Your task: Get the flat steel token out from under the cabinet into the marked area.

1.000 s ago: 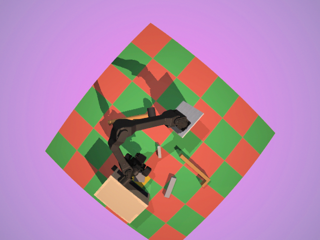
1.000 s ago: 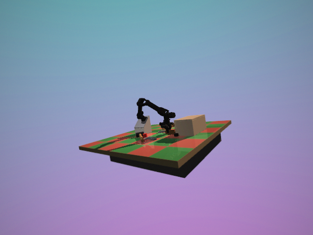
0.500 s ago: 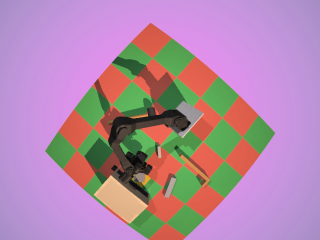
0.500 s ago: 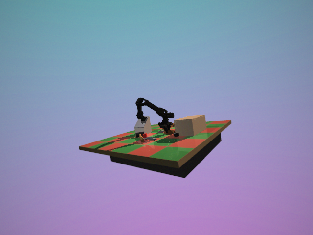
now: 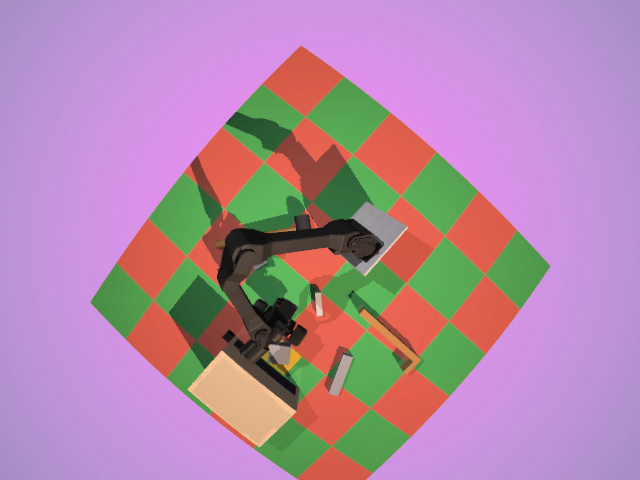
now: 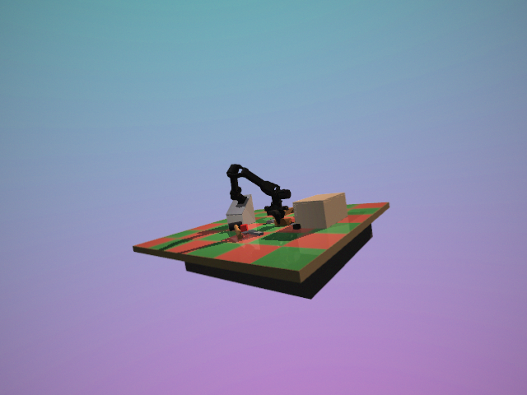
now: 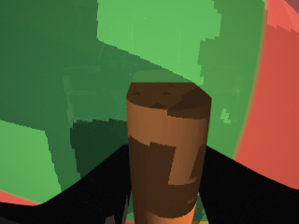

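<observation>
In the top view, the grey token (image 5: 279, 354) seemed to lie on the yellow patch (image 5: 294, 358), from the gripper (image 5: 279, 316) (image 6: 277, 213) (image 7: 163, 152) towards the cabinet (image 5: 242, 397) (image 6: 310, 213), with narrow room there above the checkered table (image 5: 351, 116) (image 6: 285, 257), while the fingers were clamped on a wooden stick (image 6: 282, 221) (image 7: 163, 126).

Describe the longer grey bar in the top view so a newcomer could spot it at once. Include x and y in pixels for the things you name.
Find the tan-topped cabinet (image 5: 242, 397) (image 6: 314, 214) at the top view's lower left. Right of it lies a straight grey bar (image 5: 341, 374), longer than the pale block (image 5: 318, 304) and without the orange piece's (image 5: 390, 336) bent end.
</observation>
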You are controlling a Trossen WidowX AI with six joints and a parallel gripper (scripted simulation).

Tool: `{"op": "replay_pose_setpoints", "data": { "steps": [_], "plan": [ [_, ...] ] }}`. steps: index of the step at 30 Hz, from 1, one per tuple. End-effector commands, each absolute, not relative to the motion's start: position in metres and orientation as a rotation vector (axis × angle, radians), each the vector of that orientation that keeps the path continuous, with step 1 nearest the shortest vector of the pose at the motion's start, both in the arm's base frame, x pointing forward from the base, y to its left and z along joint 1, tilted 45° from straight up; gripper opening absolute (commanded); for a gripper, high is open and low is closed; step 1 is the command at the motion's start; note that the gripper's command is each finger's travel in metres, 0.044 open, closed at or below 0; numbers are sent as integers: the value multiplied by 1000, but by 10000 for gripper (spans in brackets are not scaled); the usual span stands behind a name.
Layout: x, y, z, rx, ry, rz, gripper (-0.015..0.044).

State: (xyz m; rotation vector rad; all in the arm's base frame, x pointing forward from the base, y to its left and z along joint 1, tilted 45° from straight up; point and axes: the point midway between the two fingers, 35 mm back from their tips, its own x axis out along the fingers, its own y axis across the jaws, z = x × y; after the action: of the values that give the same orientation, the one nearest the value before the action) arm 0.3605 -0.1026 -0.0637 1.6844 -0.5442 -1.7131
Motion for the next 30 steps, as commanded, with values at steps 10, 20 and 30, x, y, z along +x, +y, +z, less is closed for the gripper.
{"op": "replay_pose_setpoints", "data": {
  "steps": [10, 20, 30],
  "plan": [
    [344, -106, -64, 1674, -537, -1720, 0],
    [334, -108, -62, 1673, -537, -1721, 0],
    [324, -110, -61, 1672, -536, -1721, 0]
  ]
}}
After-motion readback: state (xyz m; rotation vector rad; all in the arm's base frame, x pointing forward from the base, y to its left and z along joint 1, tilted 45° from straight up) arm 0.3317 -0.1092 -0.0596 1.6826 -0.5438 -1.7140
